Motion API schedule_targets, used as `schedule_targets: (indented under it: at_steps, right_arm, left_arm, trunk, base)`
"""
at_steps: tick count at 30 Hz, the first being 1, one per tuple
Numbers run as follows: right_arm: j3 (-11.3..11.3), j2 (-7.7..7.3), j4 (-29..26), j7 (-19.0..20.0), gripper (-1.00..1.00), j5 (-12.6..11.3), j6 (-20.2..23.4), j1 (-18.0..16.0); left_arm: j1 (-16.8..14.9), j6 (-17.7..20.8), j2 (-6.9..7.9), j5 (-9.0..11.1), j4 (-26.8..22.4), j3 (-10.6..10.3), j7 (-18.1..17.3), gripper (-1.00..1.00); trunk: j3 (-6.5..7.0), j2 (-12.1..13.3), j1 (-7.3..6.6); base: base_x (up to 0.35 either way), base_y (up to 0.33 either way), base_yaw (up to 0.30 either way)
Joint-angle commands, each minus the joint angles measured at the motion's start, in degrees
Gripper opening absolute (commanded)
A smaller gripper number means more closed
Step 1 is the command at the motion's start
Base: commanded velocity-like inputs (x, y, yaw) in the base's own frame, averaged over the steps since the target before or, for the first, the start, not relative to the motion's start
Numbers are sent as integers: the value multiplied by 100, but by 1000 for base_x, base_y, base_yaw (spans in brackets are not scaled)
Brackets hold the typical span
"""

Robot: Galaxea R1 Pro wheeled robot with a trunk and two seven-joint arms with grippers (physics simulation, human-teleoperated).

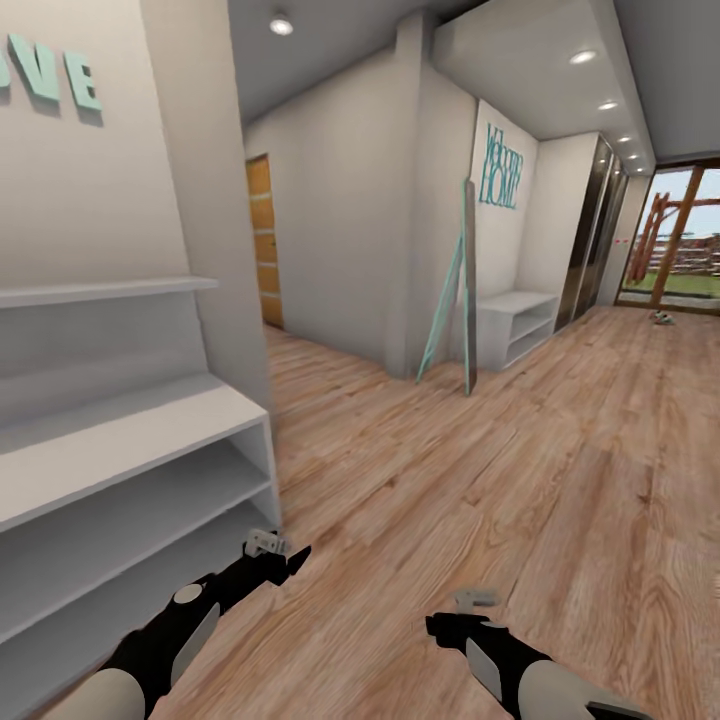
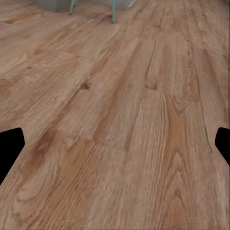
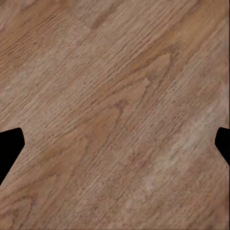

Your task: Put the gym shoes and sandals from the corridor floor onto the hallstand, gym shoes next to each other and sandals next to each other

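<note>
1. At 9 o'clock in the head view stands the hallstand (image 1: 130, 440), its white top and open bays bare of shoes, a floating shelf above it on the wall. Judged from that, the task is at its search-and-approach step, with nothing placed.
2. At 7 o'clock the left end effector (image 1: 290, 560) hangs low over the corridor floor (image 1: 480, 480), just beside the hallstand's corner. Its wrist view shows the fingertips (image 2: 12, 143) set wide apart with only planks between them.
3. At 5 o'clock the right end effector (image 1: 440, 625) also hovers over the floor, fingers (image 3: 10, 148) spread and holding nothing.
4. At 2 o'clock, far down the corridor near the glass doors, a small pale object (image 1: 662, 318) lies on the floor; it may be a gym shoe, but it is too small to tell.
5. The next move probably calls for driving toward it.
6. The head view gives the corridor's layout, including a plain white bench (image 1: 515, 325) at 3 o'clock; the wrist views give the finger spread.
</note>
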Motion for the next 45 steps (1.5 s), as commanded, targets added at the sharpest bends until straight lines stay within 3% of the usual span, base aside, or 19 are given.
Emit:
schedule_targets:
  at_steps: [1, 16, 24, 27, 29, 32, 34, 36, 37, 41, 45]
  right_arm:
    - [-48, 4, -9, -7, 100, 60, 23, -1]
    - [-49, 6, -9, -7, 100, 53, 23, -1]
    - [-48, 12, -47, 17, 100, -7, 23, -1]
    - [-46, 13, -67, 24, 100, -15, 22, -1]
    - [-43, 13, -75, 20, 100, -16, 15, -1]
    - [-49, 3, -78, -9, 100, -21, -177, -1]
    - [-62, -193, -73, -22, 100, -137, -578, -1]
    - [-308, -736, -54, -12, 100, -933, -972, -1]
    - [-379, -835, -44, 0, 100, -1219, -1025, -1]
    - [-472, -964, -24, 23, 100, -1642, -1095, -1]
    - [-494, -993, -20, 28, 100, -1739, -1111, -1]
  left_arm:
    - [-5, -26, 9, 39, 3, -37, 5, 100]
    - [-5, -14, 9, 49, 9, -22, 56, 100]
    - [-5, -8, 7, 85, 412, -9, 930, 100]
    - [-5, -18, -74, 346, 639, 28, 1268, 100]
    - [-5, -48, -169, 655, 774, 49, 1686, 100]
    - [-5, -267, -245, 788, 912, 56, 2072, 100]
    - [-5, -466, -272, 833, 1045, 58, 2211, 100]
    - [-5, -576, -285, 857, 1130, 59, 2283, 100]
    - [-5, -590, -287, 860, 1142, 59, 2292, 100]
    - [-5, -608, -289, 869, 1159, 60, 2304, 100]
    - [-5, -615, -290, 872, 1167, 60, 2307, 100]
  trunk:
    - [-9, -2, 1]
    - [-63, -2, 1]
    - [-92, -2, 1]
    - [-103, -2, 1]
    - [-110, -2, 1]
    - [-118, -2, 1]
    - [-120, -2, 1]
    - [-120, -2, 1]
    - [-121, -2, 1]
    - [-121, -2, 1]
    - [-121, -2, 1]
  base:
    - [266, -223, -263]
    - [295, -207, -272]
    - [342, -129, -273]
    - [345, -117, -273]
    - [345, -116, -276]
    - [345, -116, -282]
    - [345, -113, -292]
    - [345, -105, -295]
    - [345, -102, -296]
    - [345, -101, -246]
    - [345, -99, -90]
